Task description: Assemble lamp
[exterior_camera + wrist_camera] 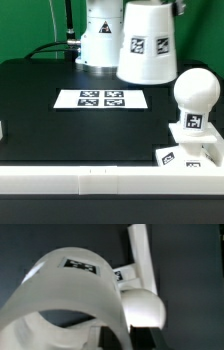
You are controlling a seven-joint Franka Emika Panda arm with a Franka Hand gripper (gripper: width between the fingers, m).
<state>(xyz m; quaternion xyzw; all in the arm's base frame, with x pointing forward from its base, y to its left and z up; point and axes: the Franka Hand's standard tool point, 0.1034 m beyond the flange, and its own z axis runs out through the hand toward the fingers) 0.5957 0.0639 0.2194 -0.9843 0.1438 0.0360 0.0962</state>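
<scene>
The white tapered shade (147,42) hangs in the air, wide end down, carrying a square tag. It is above the round-topped bulb (192,95) and to its left in the exterior view. The bulb stands upright in the flat square base (185,150) at the exterior view's right front. My gripper (130,339) is shut on the shade's (70,291) rim wall, one dark finger (113,339) inside and one outside. In the wrist view the bulb (142,308) lies just beyond the shade. In the exterior view the gripper is mostly cut off above the shade.
The marker board (100,98) lies on the black table's middle. A white rail (80,182) runs along the front edge. The arm's white pedestal (100,35) stands at the back with cables to its left in the exterior view.
</scene>
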